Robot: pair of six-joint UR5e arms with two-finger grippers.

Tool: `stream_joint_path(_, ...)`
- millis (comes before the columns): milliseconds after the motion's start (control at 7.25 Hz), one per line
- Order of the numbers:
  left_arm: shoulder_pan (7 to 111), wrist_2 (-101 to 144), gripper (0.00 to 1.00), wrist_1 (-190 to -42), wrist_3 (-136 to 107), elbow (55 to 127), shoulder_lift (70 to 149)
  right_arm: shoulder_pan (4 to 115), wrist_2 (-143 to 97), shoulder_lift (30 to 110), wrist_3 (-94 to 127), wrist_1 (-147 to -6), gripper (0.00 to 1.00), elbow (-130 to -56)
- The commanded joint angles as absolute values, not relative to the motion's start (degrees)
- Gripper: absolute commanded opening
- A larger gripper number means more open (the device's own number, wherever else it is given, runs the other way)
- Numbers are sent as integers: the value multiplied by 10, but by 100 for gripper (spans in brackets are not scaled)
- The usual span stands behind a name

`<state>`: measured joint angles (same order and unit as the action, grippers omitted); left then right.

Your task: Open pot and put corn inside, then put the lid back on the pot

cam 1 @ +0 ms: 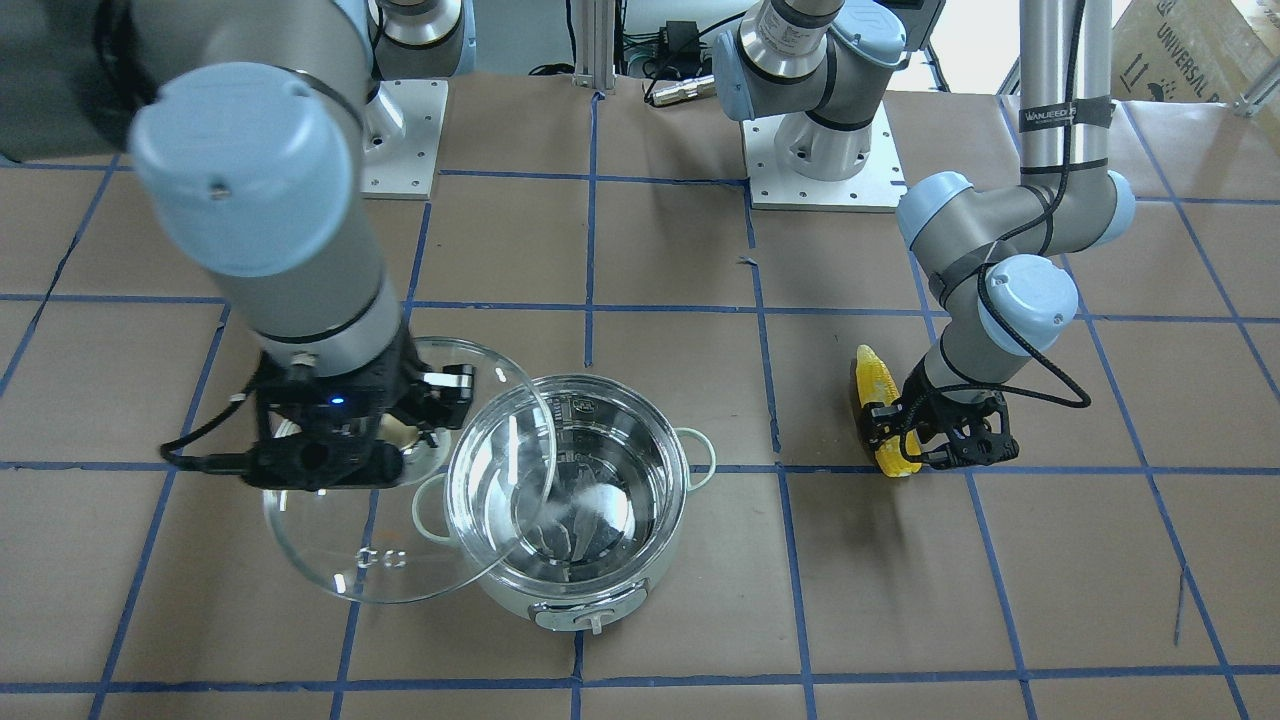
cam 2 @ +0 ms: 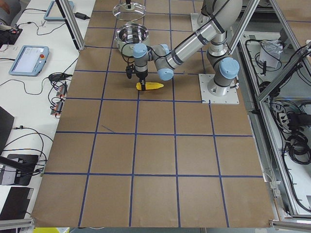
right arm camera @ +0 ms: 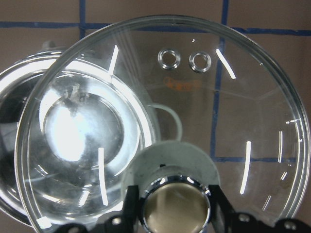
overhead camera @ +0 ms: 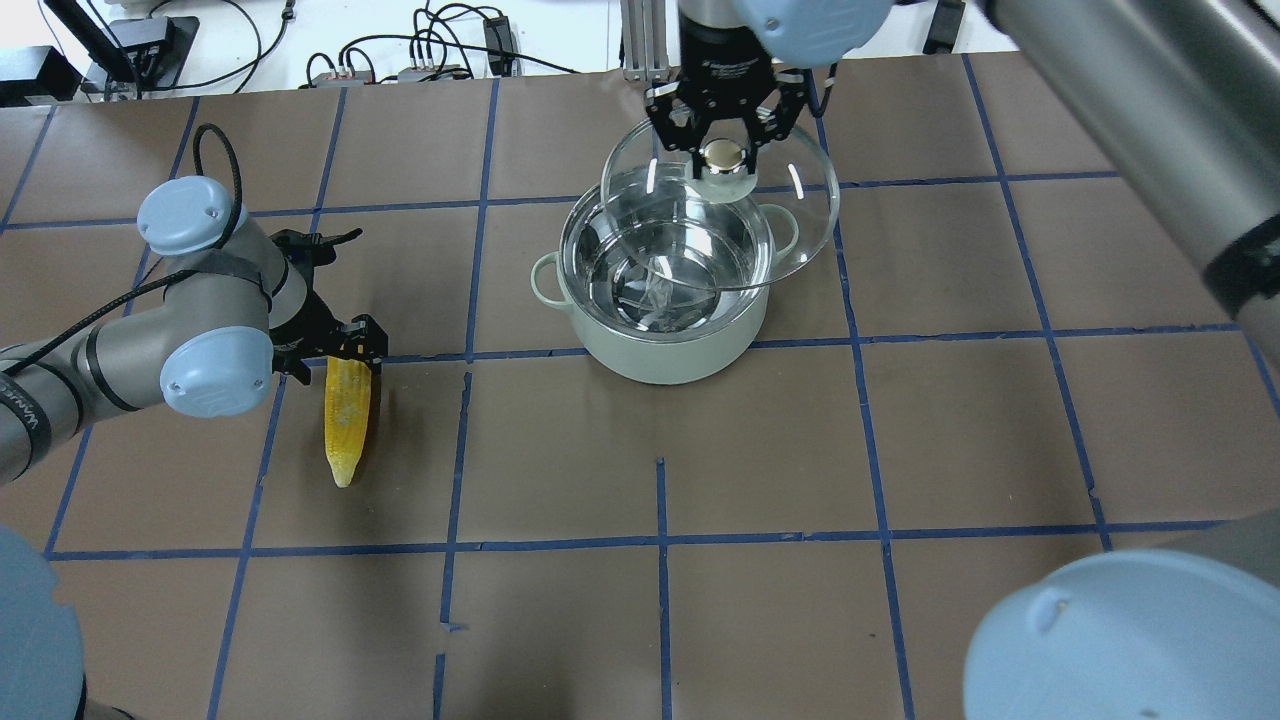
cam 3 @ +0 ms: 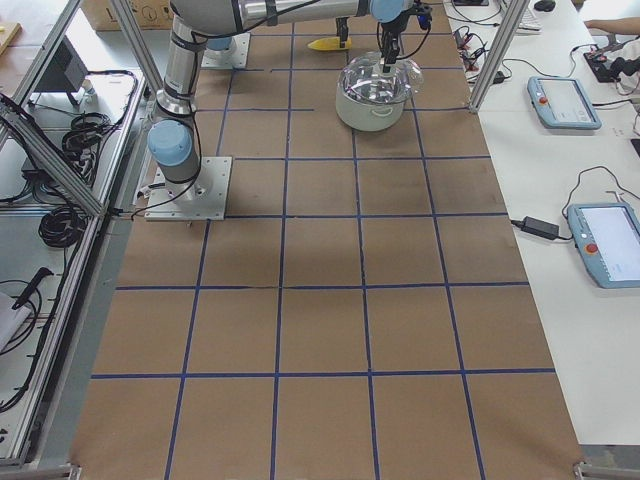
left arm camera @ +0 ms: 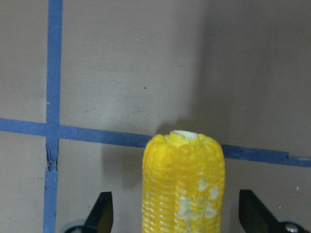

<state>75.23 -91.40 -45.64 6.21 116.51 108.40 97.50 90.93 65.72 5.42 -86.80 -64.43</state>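
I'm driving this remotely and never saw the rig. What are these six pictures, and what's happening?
Two robot arms stand at a table covered in brown paper with blue tape lines. Two pictures look down from behind and in front, two from the table's ends, two from wrist cameras. The right gripper holds the lid by its knob, lifted, only partly over the open pot. The corn lies on the table; the left gripper straddles its thick end, open, not yet gripping.

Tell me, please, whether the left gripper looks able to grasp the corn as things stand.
Probably yes: the left gripper is open, its fingers either side of the corn, which lies on the table with nothing between.
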Motion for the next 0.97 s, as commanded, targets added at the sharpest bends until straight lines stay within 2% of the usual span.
stream_joint_path(0,758,-915,21,-456,32,1162,1081,892,911,694,-32,-858,16,-650)
stream_joint_path(276,759,-921,16,-518,30,1118,1048,803,921,746,-101,-799,15,-652)
stream_joint_path(414,771,-920,12,-590,12,1069,1033,764,923,752,-128,-790,14,-653)
stream_joint_path(828,943,-941,11,-733,-144,891,1054,748,916,751,-144,-809,14,-685)
